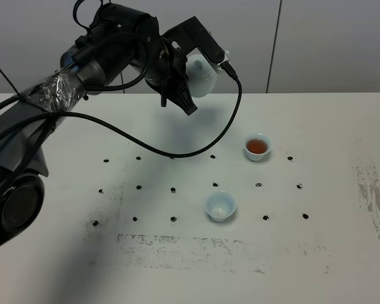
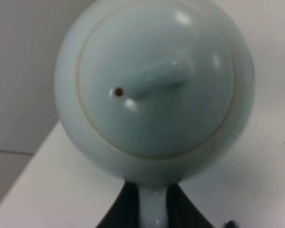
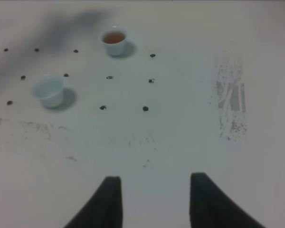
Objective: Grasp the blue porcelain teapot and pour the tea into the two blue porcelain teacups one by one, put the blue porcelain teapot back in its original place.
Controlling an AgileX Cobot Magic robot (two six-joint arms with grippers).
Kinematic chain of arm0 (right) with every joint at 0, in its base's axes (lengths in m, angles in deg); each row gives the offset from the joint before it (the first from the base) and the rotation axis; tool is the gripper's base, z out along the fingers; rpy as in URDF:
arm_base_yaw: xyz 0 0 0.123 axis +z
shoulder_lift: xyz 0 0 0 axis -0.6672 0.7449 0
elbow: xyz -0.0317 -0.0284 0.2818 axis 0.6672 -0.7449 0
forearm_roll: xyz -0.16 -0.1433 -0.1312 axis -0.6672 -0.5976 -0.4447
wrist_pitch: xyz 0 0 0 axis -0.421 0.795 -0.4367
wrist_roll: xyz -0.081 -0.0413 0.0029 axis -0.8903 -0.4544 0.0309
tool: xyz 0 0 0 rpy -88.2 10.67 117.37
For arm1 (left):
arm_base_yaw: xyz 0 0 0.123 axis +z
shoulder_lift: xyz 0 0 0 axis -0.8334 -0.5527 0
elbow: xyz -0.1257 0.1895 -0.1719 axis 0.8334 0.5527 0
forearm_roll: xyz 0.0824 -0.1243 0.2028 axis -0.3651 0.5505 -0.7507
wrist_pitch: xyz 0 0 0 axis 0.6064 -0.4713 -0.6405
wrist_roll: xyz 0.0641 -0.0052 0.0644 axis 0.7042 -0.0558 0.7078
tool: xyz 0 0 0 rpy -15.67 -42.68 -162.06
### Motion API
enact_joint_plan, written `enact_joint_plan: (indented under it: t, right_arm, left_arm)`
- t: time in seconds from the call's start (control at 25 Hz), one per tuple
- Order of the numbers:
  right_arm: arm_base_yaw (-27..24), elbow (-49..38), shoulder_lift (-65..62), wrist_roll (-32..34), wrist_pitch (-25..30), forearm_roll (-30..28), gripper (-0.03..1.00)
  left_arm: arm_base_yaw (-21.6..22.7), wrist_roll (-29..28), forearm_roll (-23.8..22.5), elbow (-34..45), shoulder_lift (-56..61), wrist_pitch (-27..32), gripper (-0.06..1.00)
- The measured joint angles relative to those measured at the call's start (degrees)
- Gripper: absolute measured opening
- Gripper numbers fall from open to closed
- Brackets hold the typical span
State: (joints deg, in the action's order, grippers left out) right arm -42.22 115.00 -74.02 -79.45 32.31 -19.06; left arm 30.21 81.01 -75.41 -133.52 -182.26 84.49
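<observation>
The blue porcelain teapot [image 1: 201, 77] hangs in the air above the table's far edge, about midway across. My left gripper [image 1: 193, 66] is shut on its handle. In the left wrist view the teapot [image 2: 154, 80] fills the frame lid-on, with its handle clamped between the dark fingers [image 2: 121, 209]. Of the two blue porcelain teacups, one [image 1: 257, 146] holds the tea [image 1: 257, 145], reddish-brown. The other teacup [image 1: 220, 206] stands nearer the front and looks empty. My right gripper [image 3: 154, 194] is open and empty over bare table, well short of both cups [image 3: 114, 40] [image 3: 49, 90].
The white table [image 1: 316, 253] carries a grid of small black dots [image 1: 173, 189] around the cups. Scuffed grey patches mark its front [image 1: 196, 247] and right side [image 1: 373, 196]. A black cable [image 1: 177, 152] loops down from the left arm over the table. A pale wall stands behind.
</observation>
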Motion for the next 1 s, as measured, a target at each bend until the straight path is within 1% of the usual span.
enact_joint_plan:
  t: [0.12, 0.28, 0.56, 0.72, 1.0]
  right_arm:
    - [0.00, 0.00, 0.00, 0.00, 0.00, 0.00, 0.33]
    - [0.00, 0.00, 0.00, 0.00, 0.00, 0.00, 0.33]
    - [0.00, 0.00, 0.00, 0.00, 0.00, 0.00, 0.33]
    - [0.00, 0.00, 0.00, 0.00, 0.00, 0.00, 0.33]
    - [0.00, 0.00, 0.00, 0.00, 0.00, 0.00, 0.33]
  left_arm:
    - [0.13, -4.12, 2.86, 0.00, -1.47, 1.40, 0.04]
    - [0.08, -7.29, 6.82, 0.00, -3.80, 2.29, 0.04]
    - [-0.15, -10.91, 8.00, 0.00, -5.10, 2.44, 0.04]
    - [-0.58, -11.31, 9.93, 0.00, -5.86, 2.03, 0.04]
    - [-1.47, -11.37, 10.14, 0.00, -8.32, 1.07, 0.04]
